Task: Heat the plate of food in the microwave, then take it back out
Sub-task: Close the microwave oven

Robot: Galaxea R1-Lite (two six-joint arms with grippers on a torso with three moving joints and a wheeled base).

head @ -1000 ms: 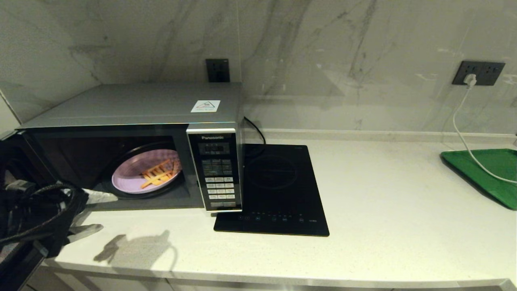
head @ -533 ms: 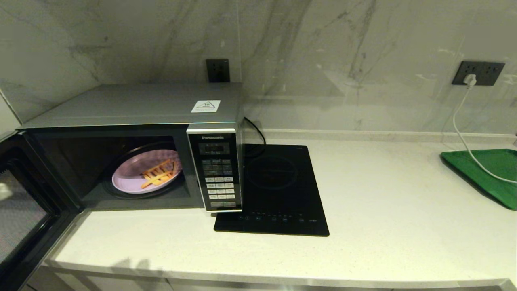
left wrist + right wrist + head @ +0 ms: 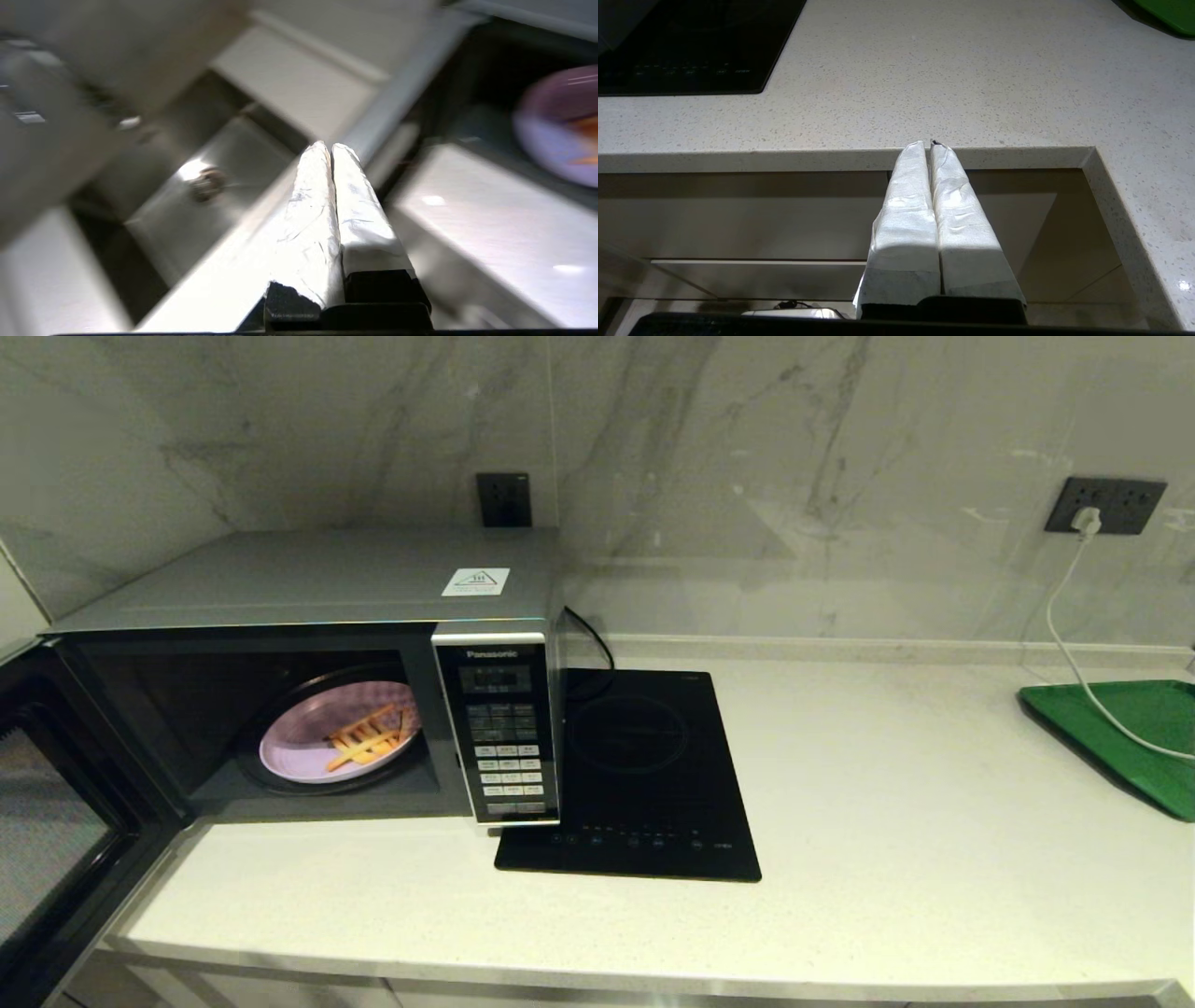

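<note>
The silver-grey microwave (image 3: 308,581) stands at the counter's left with its dark glass door (image 3: 51,821) swung wide open toward me. Inside, on the turntable, rests the lilac plate of food (image 3: 308,733) with orange-yellow sticks on it; the left wrist view catches its blurred edge (image 3: 556,126). Neither arm shows in the head view. My left gripper (image 3: 331,147) is shut and empty, raised in front of the counter edge, left of the microwave opening. My right gripper (image 3: 930,143) is shut and empty, parked below the counter's front edge.
A flat black induction hob (image 3: 644,775) lies right beside the microwave. A green tray (image 3: 1134,733) sits at the far right under a white cable (image 3: 1074,644) plugged into a wall socket. Cabinet fronts (image 3: 738,219) lie under the counter.
My left arm has pulled back out of the head view, away from the microwave opening, leaving the door wide open. Plate and right arm have not moved.
</note>
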